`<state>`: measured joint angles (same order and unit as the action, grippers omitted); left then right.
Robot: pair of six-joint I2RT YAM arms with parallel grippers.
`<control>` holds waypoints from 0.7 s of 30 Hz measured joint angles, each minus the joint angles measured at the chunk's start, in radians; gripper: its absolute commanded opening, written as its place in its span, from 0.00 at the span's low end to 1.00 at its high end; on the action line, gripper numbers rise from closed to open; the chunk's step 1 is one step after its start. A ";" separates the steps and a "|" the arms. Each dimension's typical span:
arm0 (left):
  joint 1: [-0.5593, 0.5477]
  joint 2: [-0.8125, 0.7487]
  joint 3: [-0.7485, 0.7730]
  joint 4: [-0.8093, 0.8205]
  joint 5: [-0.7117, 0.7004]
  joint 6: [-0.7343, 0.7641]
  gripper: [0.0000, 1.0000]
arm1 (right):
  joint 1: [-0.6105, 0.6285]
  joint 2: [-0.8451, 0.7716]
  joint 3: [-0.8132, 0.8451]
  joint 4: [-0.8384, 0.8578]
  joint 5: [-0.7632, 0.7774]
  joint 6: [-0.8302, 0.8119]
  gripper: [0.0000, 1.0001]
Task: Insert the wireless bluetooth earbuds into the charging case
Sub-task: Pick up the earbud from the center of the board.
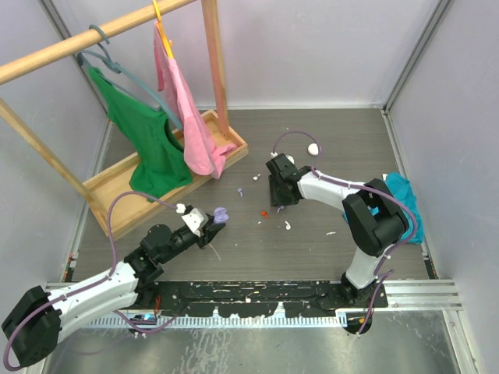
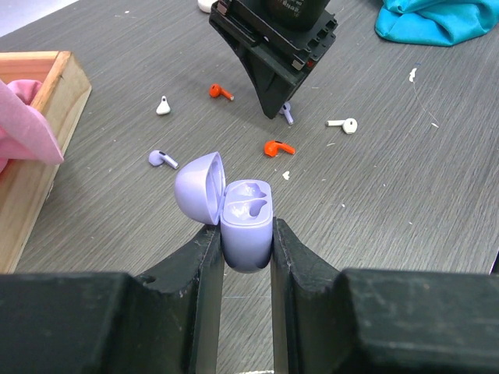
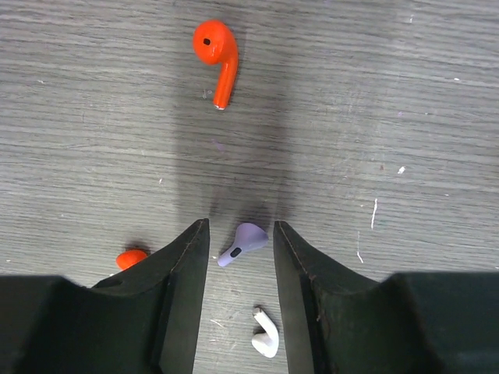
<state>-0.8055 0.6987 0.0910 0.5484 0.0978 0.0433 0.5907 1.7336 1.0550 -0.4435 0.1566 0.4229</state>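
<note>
We judge the lilac earbud [image 3: 243, 241] light, slippery, pinched on its seven-o'clock stem; right end effector [image 3: 240, 224], parted, straddles it; left end effector [image 2: 246, 234] clamps charging case [image 2: 248, 212].

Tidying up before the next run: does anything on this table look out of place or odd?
Red, white and lilac earbuds lie scattered across the table, none in the open lilac case. A teal cloth sits crumpled at the right edge, unrelated to the job.

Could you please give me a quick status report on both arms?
Left end effector shut on open lilac case. Right end effector open, over lilac earbud. White earbud close beside it.
</note>
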 measured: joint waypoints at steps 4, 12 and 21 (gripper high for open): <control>0.000 0.000 0.000 0.000 0.000 0.000 0.00 | 0.000 0.014 0.003 -0.004 -0.006 0.004 0.43; 0.000 0.000 0.000 0.000 0.000 0.000 0.00 | 0.000 0.030 0.013 -0.010 -0.016 0.006 0.38; 0.000 0.010 0.000 0.002 0.000 0.000 0.00 | -0.002 0.032 0.016 -0.023 -0.017 0.002 0.24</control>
<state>-0.8055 0.7090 0.0910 0.5499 0.0978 0.0429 0.5888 1.7660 1.0714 -0.4664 0.1394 0.4244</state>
